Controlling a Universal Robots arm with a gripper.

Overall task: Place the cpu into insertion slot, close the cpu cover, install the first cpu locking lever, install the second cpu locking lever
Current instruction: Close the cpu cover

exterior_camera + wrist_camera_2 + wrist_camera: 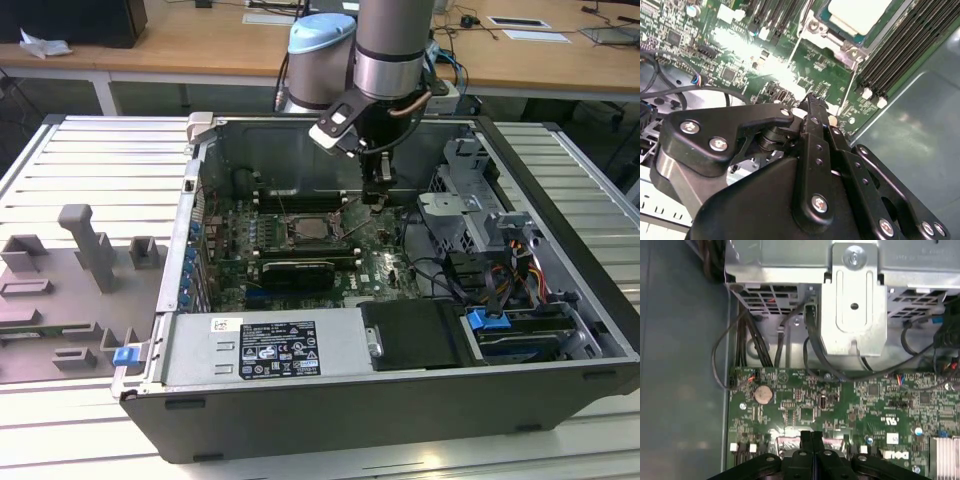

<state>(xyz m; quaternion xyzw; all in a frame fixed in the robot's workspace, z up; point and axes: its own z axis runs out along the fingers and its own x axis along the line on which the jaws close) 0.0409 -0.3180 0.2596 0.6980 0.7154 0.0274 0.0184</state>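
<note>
On a ribbed metal table (90, 160), in front of wooden office desks (200, 45): an opened computer case (560, 200), lying on its side. Inside it, at the end of the grey arm, the gripper (378, 195), lowered close over the green motherboard (390, 265). Jaws closed, black fingers (805, 440) pressed tip to tip in both wrist views, with nothing seen between them. Just beside the tips in the second wrist view, a thin metal lever rod (852, 80), slanting up to a corner of the cpu cover (842, 44); touching the fingers or not, impossible to tell. Further out, the cpu (860, 14), pale top showing, seated in the insertion slot (310, 228) and framed by the cover's silvery metal. Next to the socket, rows of long black memory slots (905, 45). In the first wrist view, beyond the fingertips, a round coin battery (764, 395) on the board, black cables (725, 355) and a grey metal drive cage (855, 305). On the table, to the exterior view's left of the case, grey plastic fixtures (90, 245).
</note>
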